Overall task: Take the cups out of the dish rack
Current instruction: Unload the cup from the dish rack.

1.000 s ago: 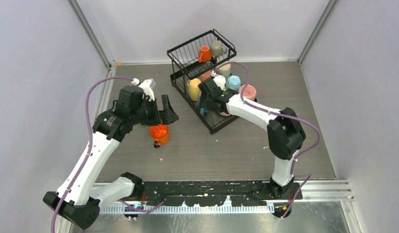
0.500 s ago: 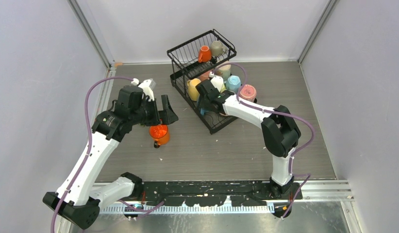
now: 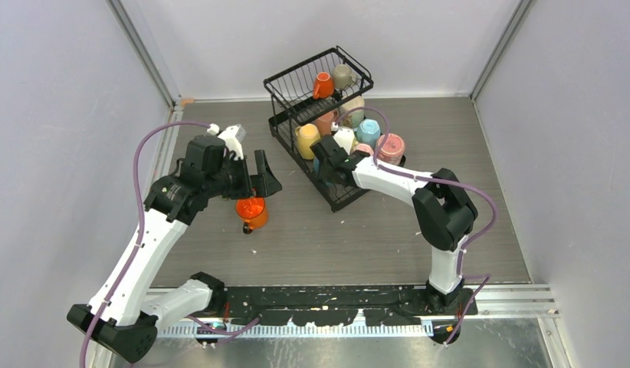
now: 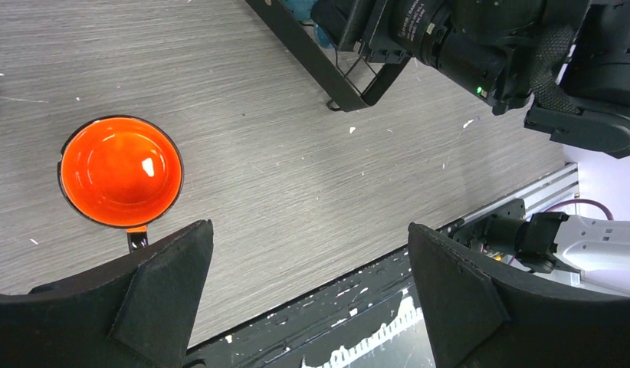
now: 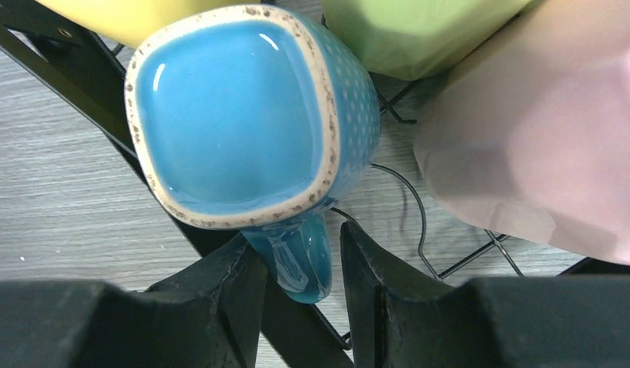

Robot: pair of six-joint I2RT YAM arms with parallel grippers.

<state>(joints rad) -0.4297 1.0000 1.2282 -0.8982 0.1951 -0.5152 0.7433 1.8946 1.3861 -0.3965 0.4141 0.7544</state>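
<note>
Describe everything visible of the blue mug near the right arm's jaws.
The blue mug is glossy turquoise ceramic, with a rounded-square base, a speckled cream foot ring and dots outside. It lies tilted on the wires of the dish rack, base toward the wrist camera. Its handle sits between the jaws of the right gripper; contact is unclear.

The blue cup [image 5: 235, 115] looks glossy, the rack [image 3: 293, 90] wiry metal, the table [image 4: 296, 169] matt
</note>
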